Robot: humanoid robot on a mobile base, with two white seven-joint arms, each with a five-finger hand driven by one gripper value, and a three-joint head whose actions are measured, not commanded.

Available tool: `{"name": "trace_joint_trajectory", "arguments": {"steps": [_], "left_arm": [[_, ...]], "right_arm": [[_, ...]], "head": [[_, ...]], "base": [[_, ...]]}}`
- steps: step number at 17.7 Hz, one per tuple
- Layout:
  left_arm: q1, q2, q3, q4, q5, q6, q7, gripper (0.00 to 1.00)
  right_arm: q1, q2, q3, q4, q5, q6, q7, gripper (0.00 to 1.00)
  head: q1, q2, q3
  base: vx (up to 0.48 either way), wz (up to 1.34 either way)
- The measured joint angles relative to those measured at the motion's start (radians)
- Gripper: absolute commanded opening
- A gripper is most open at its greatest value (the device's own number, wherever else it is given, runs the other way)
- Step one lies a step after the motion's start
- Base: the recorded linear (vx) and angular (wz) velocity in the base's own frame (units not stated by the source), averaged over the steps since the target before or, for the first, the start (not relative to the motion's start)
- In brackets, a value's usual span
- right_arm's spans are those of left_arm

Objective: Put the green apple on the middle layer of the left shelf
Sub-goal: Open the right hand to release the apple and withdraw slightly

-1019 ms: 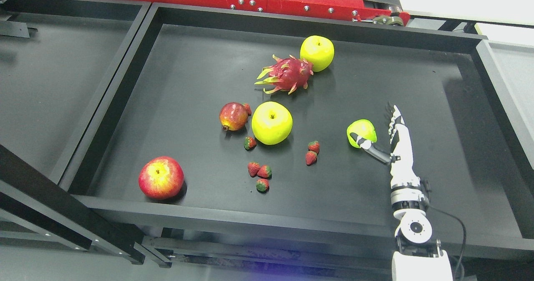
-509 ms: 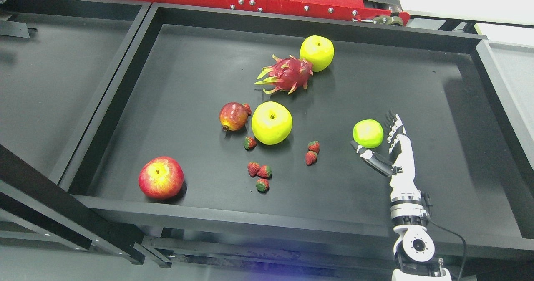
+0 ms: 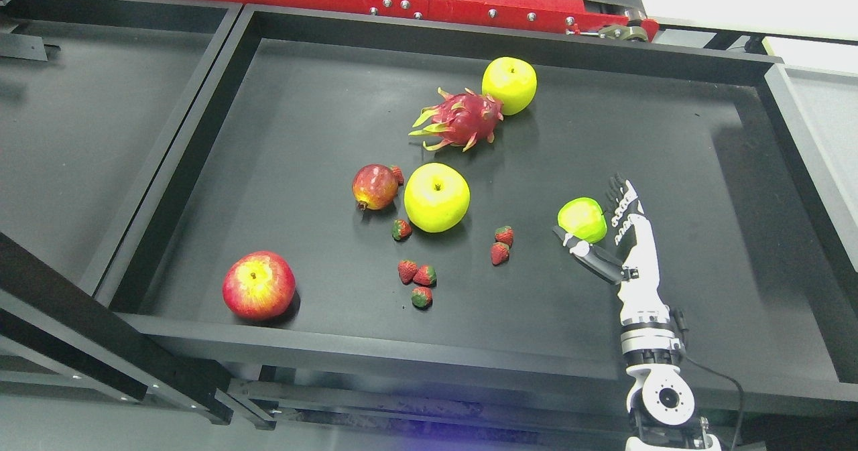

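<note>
A small green apple [image 3: 580, 218] lies on the black shelf tray [image 3: 670, 136], right of the middle. My right hand [image 3: 592, 214] comes in from the bottom right and is open around the apple. Its thumb [image 3: 582, 248] lies just below and left of the apple, and its fingers [image 3: 621, 204] stand along the apple's right side. I cannot tell whether they touch it. The apple rests on the tray. My left arm is out of view.
Two larger yellow-green apples [image 3: 436, 197] [image 3: 509, 84], a dragon fruit [image 3: 461, 120], a pomegranate [image 3: 375, 186], a red apple [image 3: 259, 285] and several strawberries [image 3: 500, 252] lie on the same tray. A raised rim [image 3: 375, 347] bounds it. Another black tray [image 3: 74, 122] lies to the left.
My right hand pulled back a little, then moved left and closed in around the small green apple. The apple shifted slightly right, then back left. The other fruits did not move.
</note>
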Motion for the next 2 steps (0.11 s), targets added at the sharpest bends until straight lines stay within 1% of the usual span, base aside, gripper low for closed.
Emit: {"name": "trace_joint_trajectory", "arguments": {"steps": [2], "left_arm": [[0.000, 0.000, 0.000, 0.000, 0.000, -0.001, 0.000, 1.00]], "right_arm": [[0.001, 0.000, 0.003, -0.004, -0.001, -0.001, 0.001, 1.00]], "head": [[0.0000, 0.000, 0.000]], "base": [[0.000, 0.00]]}}
